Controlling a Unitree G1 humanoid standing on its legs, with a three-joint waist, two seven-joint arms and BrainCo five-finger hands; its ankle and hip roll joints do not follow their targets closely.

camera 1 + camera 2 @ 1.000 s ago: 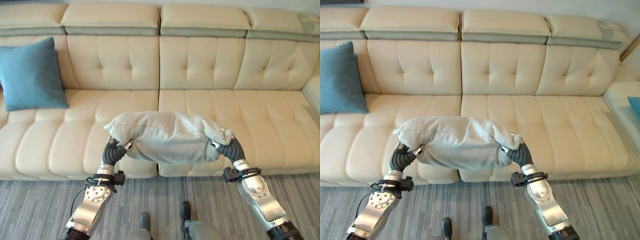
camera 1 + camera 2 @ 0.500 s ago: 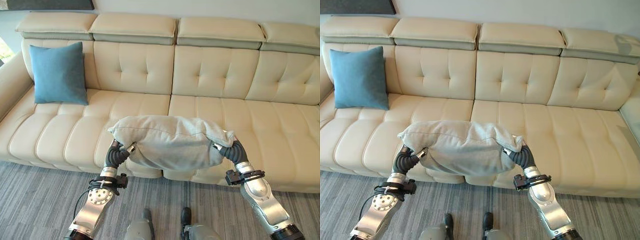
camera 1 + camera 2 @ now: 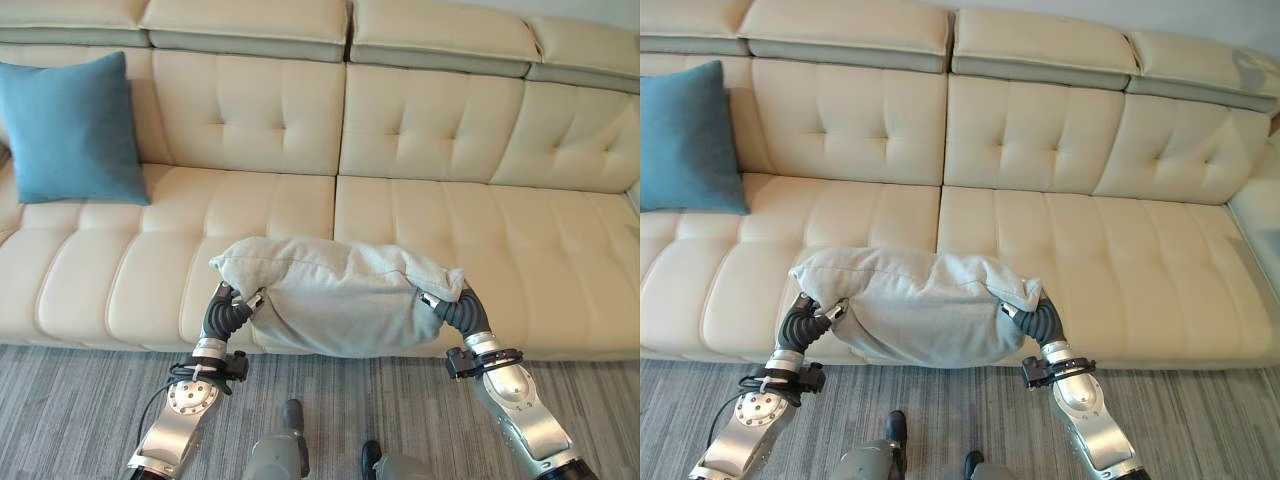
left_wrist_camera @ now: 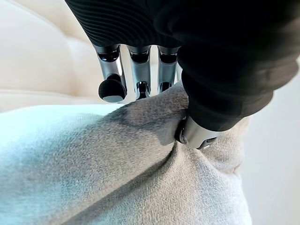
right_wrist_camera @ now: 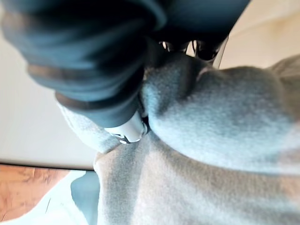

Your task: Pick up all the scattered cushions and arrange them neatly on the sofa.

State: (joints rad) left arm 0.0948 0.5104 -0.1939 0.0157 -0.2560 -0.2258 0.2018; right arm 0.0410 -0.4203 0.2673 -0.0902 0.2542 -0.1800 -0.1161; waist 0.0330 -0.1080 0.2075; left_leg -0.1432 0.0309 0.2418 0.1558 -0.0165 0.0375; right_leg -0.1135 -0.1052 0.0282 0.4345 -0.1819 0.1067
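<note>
Grey cushion [image 3: 340, 295]: you hold it up between both hands, in front of the sofa [image 3: 420, 210], over its front edge.
Left hand [image 4: 140, 70]: it pinches one end.
Right hand [image 5: 117, 75]: it pinches the other end.
Blue cushion [image 3: 70, 130]: it leans on the sofa's back, far left.

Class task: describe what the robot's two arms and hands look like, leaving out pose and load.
Both arms are silver-grey metal with round joint housings and a black clamp ring at each wrist. The left hand and right hand wear dark ribbed covers; the left wrist view shows silver fingers with dark tips.
</note>
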